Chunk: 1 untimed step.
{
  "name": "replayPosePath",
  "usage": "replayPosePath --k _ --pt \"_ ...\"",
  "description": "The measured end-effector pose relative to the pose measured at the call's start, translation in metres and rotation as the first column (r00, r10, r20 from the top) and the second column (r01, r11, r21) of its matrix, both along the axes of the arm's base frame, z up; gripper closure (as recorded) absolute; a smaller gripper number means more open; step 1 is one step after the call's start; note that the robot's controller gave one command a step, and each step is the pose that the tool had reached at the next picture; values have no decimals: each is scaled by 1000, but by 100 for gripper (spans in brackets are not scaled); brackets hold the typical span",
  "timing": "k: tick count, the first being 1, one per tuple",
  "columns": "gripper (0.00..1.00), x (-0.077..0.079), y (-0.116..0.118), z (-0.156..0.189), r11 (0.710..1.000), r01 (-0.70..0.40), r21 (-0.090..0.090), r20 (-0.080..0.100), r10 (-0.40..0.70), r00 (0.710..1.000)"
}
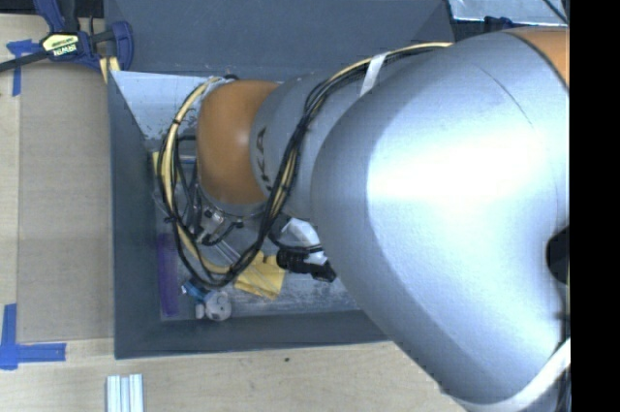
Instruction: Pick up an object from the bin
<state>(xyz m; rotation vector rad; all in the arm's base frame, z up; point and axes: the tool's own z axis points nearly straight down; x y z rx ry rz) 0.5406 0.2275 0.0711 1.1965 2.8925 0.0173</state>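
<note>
low in the front-left corner of the bin [131,236], the gripper [217,243], clenched or released i cannot tell, hangs beside a yellow scrap [260,280] and a purple stick [167,276]; crowded there, it could scrape the wall or miss both.

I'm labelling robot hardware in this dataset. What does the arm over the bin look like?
A thick, rounded silver-grey arm narrows to a glossy orange wrist cover. Black cables and a yellow cable run along it and loop around the cover, strapped by a white band.
</note>
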Motion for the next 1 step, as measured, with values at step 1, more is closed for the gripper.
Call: replayPosePath --k 1 --pt "100 -1 -1 12 1000 0 -1 -3 0 1000"
